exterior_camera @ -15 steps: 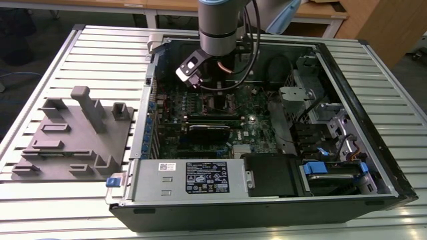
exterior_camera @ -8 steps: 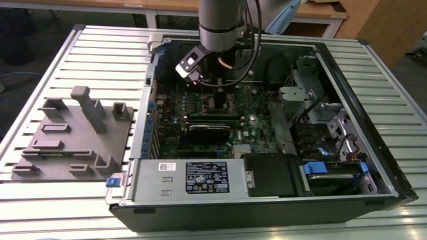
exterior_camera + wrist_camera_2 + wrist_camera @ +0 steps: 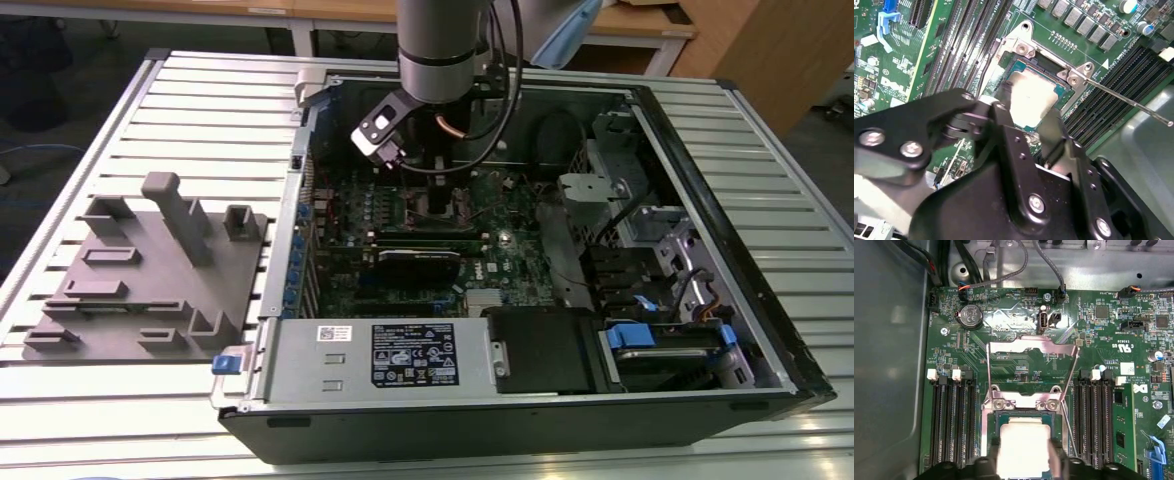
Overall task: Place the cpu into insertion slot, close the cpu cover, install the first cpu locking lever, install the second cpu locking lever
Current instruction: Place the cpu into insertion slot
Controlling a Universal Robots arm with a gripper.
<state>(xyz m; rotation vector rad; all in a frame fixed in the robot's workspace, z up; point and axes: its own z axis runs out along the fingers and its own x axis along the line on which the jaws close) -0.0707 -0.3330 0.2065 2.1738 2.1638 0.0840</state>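
Observation:
The cpu (image 3: 1024, 442), a small square chip with a pale silver top, sits low in the insertion slot (image 3: 988, 415), whose silvery rim shows around it. In the second wrist view the cpu (image 3: 1031, 92) lies just beyond my black fingers (image 3: 1004, 132). My gripper (image 3: 1025, 452) has one finger on each side of the chip and is closing on its edges. The cpu cover (image 3: 1031, 346) is swung open and lies back on the far side of the slot. Two thin locking levers (image 3: 1072, 375) (image 3: 1134, 102) stand unlatched beside it. In the exterior view the gripper (image 3: 434, 185) reaches down into the case.
Long black memory slots (image 3: 949, 420) (image 3: 1099, 415) flank the socket on both sides. The open computer case (image 3: 694, 130) has metal walls, cables (image 3: 1004, 270) and drive bays around the green board. A grey fixture block (image 3: 147, 270) stands on the slatted table at the exterior view's left.

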